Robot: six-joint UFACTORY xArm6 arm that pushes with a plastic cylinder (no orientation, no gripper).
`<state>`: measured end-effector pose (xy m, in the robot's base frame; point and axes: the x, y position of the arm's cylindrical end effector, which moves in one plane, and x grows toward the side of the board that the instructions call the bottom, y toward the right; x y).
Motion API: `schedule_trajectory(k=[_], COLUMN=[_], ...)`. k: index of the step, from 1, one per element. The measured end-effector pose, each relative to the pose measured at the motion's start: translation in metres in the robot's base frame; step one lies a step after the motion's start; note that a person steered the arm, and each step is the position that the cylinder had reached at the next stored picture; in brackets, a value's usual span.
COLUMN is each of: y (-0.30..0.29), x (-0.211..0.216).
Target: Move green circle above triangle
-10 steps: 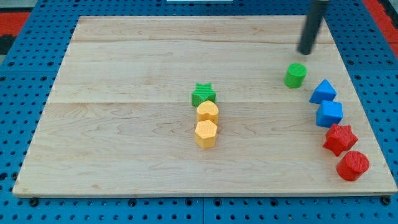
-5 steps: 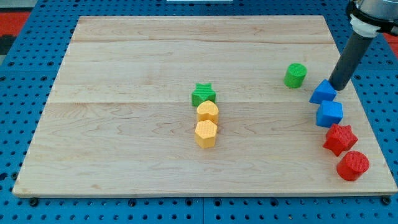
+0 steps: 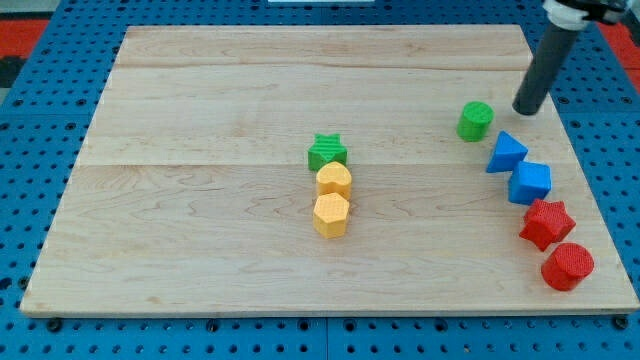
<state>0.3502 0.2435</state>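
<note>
Right now my tip [image 3: 524, 110] rests on the wooden board [image 3: 250, 100] near its right edge, and since the arm ends in a bare rod there is no pincer to speak of as apart or together. Just to the view's left of my tip and slightly lower sits the green circle [image 3: 475, 121], close but not touching. Below my tip and a little left is the blue triangle [image 3: 506, 153], with the blue cube [image 3: 530, 182] touching it further down. Well below my tip lie the red star [image 3: 546, 222] and red circle [image 3: 568, 266]. Far to the left of my tip, the green star [image 3: 326, 152] heads a column with 2 yellow blocks [image 3: 332, 198]. The green circle looks already up and left of the triangle, so my judgement is that only a small rightward nudge is needed. To do that well, I would circle round to the circle's left side, keeping clear of the triangle, and push gently, stopping as soon as it sits directly above the triangle's peak.
</note>
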Motion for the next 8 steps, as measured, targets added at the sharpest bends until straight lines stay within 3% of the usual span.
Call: schedule_trajectory(k=[2, 3, 5, 8], y=[-0.102, -0.123, -0.112, -0.071], x=[0.0, 0.01, 0.043, 0.037])
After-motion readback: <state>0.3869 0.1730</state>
